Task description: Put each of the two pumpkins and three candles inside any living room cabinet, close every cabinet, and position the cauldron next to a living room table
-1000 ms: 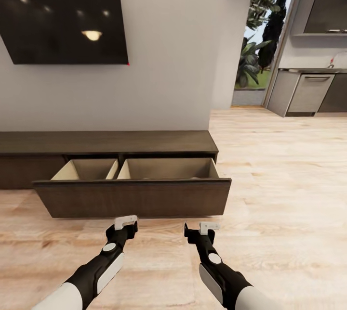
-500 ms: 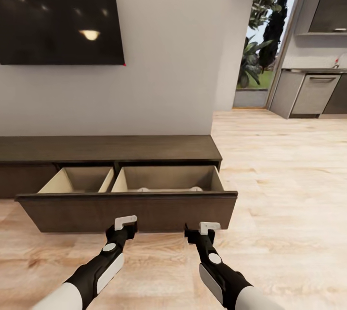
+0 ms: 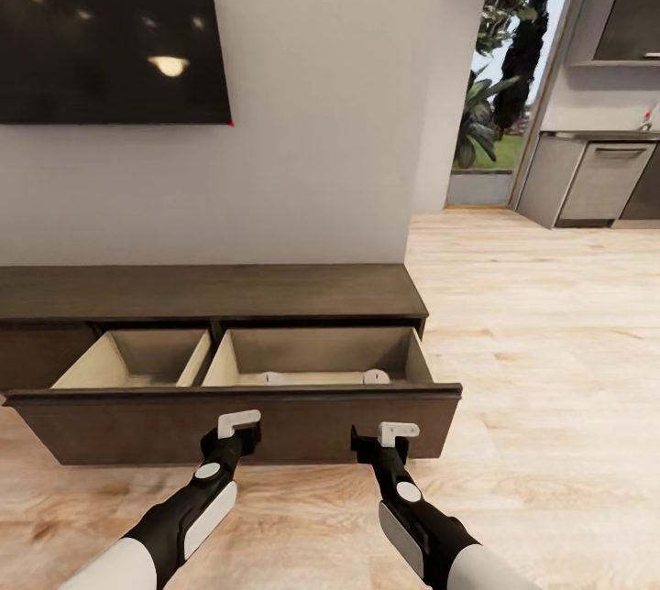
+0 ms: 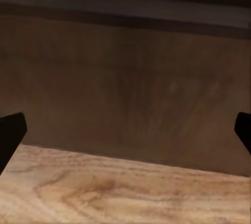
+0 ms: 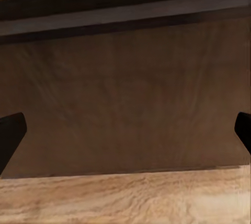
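The cabinet (image 3: 211,292), a long low dark-brown unit, stands against the wall with a wide drawer (image 3: 238,425) pulled out, showing two pale beige compartments. Two small pale tops (image 3: 375,376) peek over the drawer front in the right compartment; they look like candles, but most of each is hidden. My left gripper (image 3: 240,422) and right gripper (image 3: 397,432) hang open just short of the drawer front, holding nothing. Both wrist views face the brown drawer front (image 4: 130,93) (image 5: 125,98) above the wooden floor. The pumpkins, cauldron and table are out of view.
A black TV (image 3: 105,22) hangs on the grey wall above the unit. Light wooden floor (image 3: 550,343) stretches to the right toward a glass door (image 3: 513,68) and grey kitchen units (image 3: 605,182).
The whole view has shifted: the camera has come closer to the open drawer, so more of its inside and the pale tops show. Both arms keep the same pose.
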